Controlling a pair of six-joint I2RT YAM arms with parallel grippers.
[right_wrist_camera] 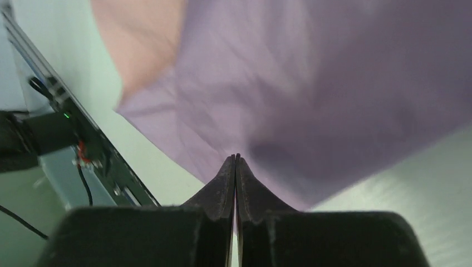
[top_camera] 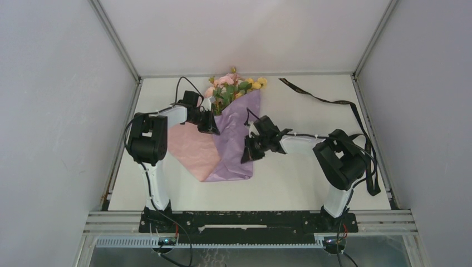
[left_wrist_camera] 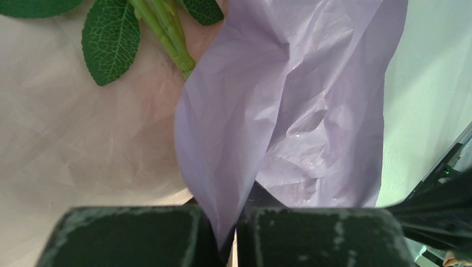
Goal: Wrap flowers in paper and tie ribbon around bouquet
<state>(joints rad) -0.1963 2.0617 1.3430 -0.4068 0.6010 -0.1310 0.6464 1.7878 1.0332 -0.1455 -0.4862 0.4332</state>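
L gripper (left_wrist_camera: 232, 236) clamped on lilac paper (left_wrist_camera: 289, 111) fold. R gripper (right_wrist_camera: 235, 162) pinched tight at paper's right edge, can't tell if gripping. The flowers (top_camera: 234, 83) at tabletop (top_camera: 300, 172) far edge, ribbon (top_camera: 325, 100) far-right.

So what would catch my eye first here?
The bunch of pink and yellow flowers at the far middle of the white table, lying on a big lilac-purple paper sheet folded partly over the stems. The left gripper pinches that fold; a long thin black ribbon trails along the far right.
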